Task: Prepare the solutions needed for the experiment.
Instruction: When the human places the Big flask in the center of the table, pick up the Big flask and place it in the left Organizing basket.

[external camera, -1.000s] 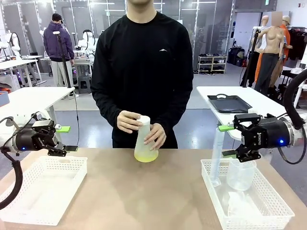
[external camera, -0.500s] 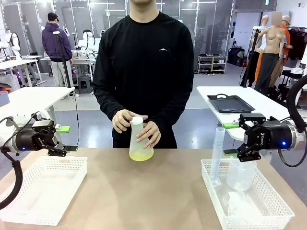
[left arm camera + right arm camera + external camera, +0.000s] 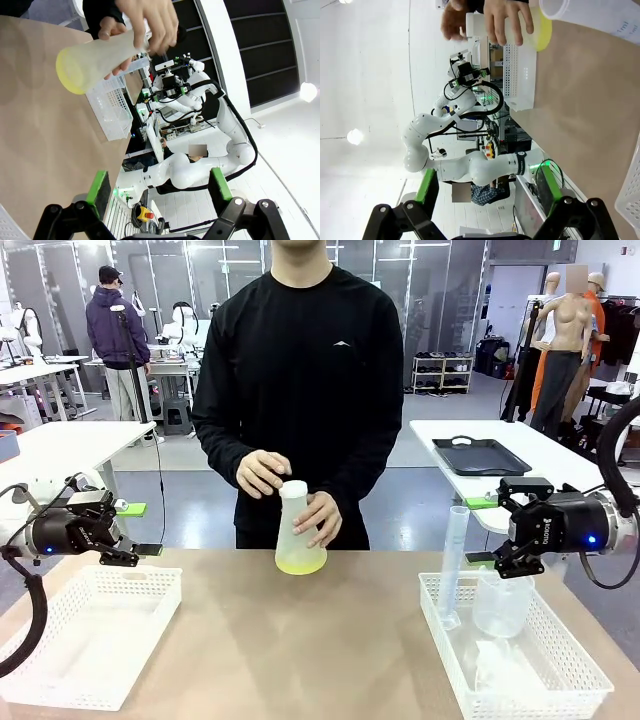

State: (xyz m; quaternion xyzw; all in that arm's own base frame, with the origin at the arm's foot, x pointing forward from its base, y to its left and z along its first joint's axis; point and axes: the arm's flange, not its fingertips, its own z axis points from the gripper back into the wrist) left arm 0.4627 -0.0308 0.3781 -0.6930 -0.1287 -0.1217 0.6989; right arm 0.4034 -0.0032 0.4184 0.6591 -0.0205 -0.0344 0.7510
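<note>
A person at the far side holds a frosted conical flask (image 3: 300,532) with one hand, tilted a little over the table's far middle. The solutions show as a thin pale yellow-green layer (image 3: 301,563) at its bottom. My left gripper (image 3: 140,530) hangs open above the left basket's far edge, well left of the flask, with nothing between its fingers. My right gripper (image 3: 475,532) stands open over the right basket, also holding nothing. The left wrist view has the flask (image 3: 95,60) far beyond the open left gripper (image 3: 160,185). In the right wrist view the flask (image 3: 520,25) lies far off the open right gripper (image 3: 487,185).
A white basket (image 3: 90,632) sits at the table's left. Another white basket (image 3: 575,665) at the right holds a tall clear graduated cylinder (image 3: 452,565) and a clear beaker (image 3: 500,605). Bare brown tabletop (image 3: 300,650) lies between the baskets.
The person has shifted the flask slightly left and back right, changing its tilt, with one hand moving off its mouth. My right gripper has drawn a little to the right. The left arm is still.
</note>
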